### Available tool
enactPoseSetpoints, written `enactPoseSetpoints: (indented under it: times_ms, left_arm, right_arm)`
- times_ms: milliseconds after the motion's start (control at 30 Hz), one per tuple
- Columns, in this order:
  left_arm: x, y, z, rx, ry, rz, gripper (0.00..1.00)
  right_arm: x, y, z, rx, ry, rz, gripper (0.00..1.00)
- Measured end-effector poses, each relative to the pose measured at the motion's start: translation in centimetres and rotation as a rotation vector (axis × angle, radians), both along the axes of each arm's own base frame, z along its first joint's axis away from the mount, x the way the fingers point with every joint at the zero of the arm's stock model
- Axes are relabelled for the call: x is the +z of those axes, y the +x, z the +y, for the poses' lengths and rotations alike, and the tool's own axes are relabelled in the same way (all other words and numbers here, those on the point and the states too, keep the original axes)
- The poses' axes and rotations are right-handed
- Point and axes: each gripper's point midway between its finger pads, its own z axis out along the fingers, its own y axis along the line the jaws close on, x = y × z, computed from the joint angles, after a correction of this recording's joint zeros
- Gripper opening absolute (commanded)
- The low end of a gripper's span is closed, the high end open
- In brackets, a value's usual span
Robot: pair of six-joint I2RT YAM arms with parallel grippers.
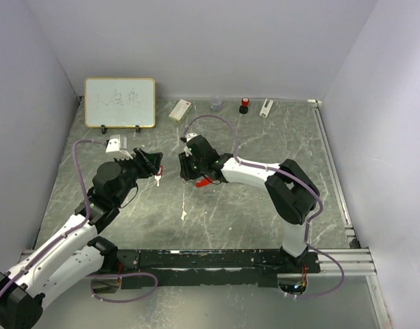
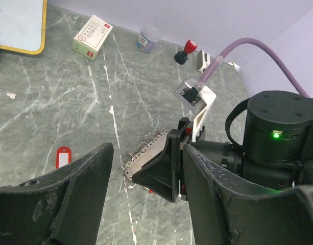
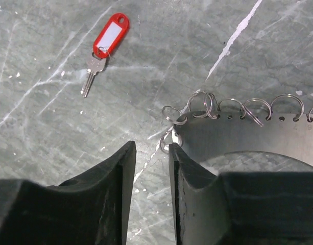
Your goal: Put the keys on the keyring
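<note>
Grey-green marbled counter [image 1: 264, 226], veined and streaked with white. Along the far edge, left to right: a yellow-framed whiteboard [image 1: 120, 103] stood on edge on small black feet, a small white box [image 1: 180, 110] with red print, a little clear jar [image 1: 216, 104], a red-topped black stamp [image 1: 244, 105] and a slim white block [image 1: 266, 107]. Nearer the middle, flat on the bare surface: a silver key [image 3: 92, 71] ringed to a red tag [image 3: 110, 33] with a white window. Apart from it, the keyring [image 3: 238, 135], a grey metal plate fringed with split rings, low against the surface; impossible to tell whether fully at rest there. Across the near edge, a black rail [image 1: 210, 259].
</note>
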Motion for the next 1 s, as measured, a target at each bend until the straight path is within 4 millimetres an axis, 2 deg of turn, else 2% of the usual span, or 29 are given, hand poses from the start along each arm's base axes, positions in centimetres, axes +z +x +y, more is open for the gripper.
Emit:
enactPoseSetpoints:
  times_ms: [267, 500, 1000]
  left_arm:
    - [-0.4, 0.1, 0.0, 0.0, 0.006, 0.011, 0.68]
    - [-0.9, 0.3, -0.2, 0.0, 0.013, 0.022, 0.68]
    - [-1.4, 0.4, -0.2, 0.0, 0.02, 0.034, 0.68]
  right_arm:
    - [1.5, 0.1, -0.4, -0.015, 0.021, -0.036, 0.33]
    - [1.2, 0.2, -0.8, -0.025, 0.011, -0.025, 0.32]
    - [-3.0, -0.4, -1.1, -0.038, -0.044, 0.055, 0.28]
